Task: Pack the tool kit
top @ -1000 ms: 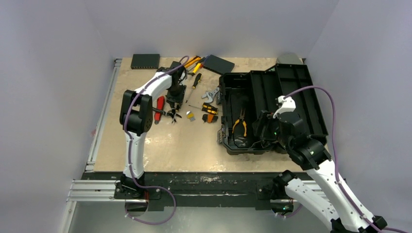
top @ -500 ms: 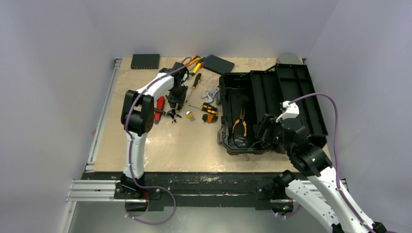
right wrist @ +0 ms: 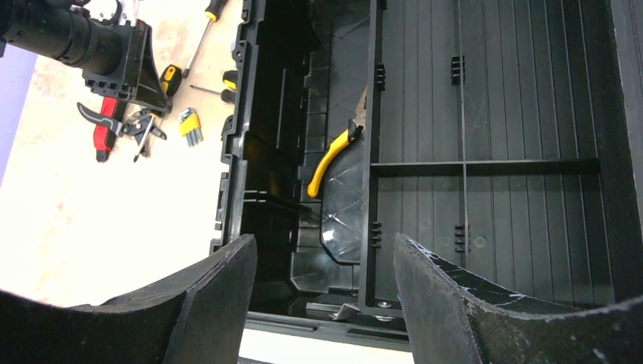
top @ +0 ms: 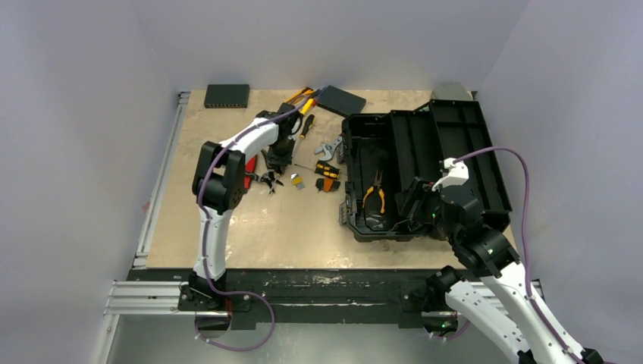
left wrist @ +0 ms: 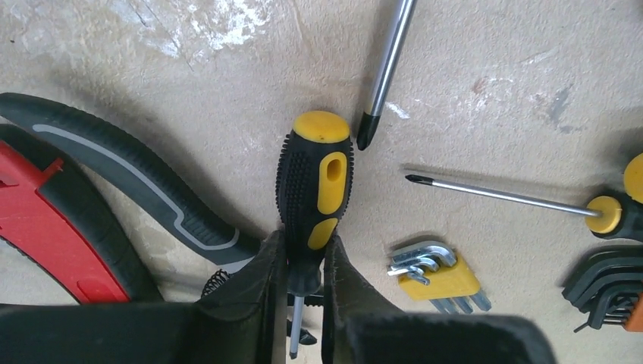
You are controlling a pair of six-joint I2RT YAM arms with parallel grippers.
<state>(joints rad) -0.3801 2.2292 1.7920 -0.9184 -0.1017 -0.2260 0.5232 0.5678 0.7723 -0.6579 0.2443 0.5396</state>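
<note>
— Left gripper [left wrist: 303, 246]: what was it doing?
— Clenched on the black-and-yellow screwdriver [left wrist: 315, 182]. Both fingers [left wrist: 254, 292] pinched the narrow end of the handle, where the shaft comes out.
— Where was that, reckoned from the toolbox [top: 455, 136]?
— Left of the toolbox, well apart from its left wall, among the loose tools on the table [top: 288, 227]. Whether it was lifted clear of the surface I couldn't tell.
— Which way did it point?
— Its long axis ran roughly alongside the toolbox's left wall, yellow butt cap toward the toolbox's far end, shaft toward its near end.
— Neighbours?
— A red-handled tool [left wrist: 53, 227] lay on the side away from the toolbox and a yellow hex key set [left wrist: 436, 273] on the toolbox side. Neither touched it.
— And the right gripper [right wrist: 324, 243]?
— Released, jaws wide with nothing between them, hanging over the toolbox's near part. The toolbox lay open, with yellow-handled pliers [top: 373, 193] in its base, handles toward the near end.
</note>
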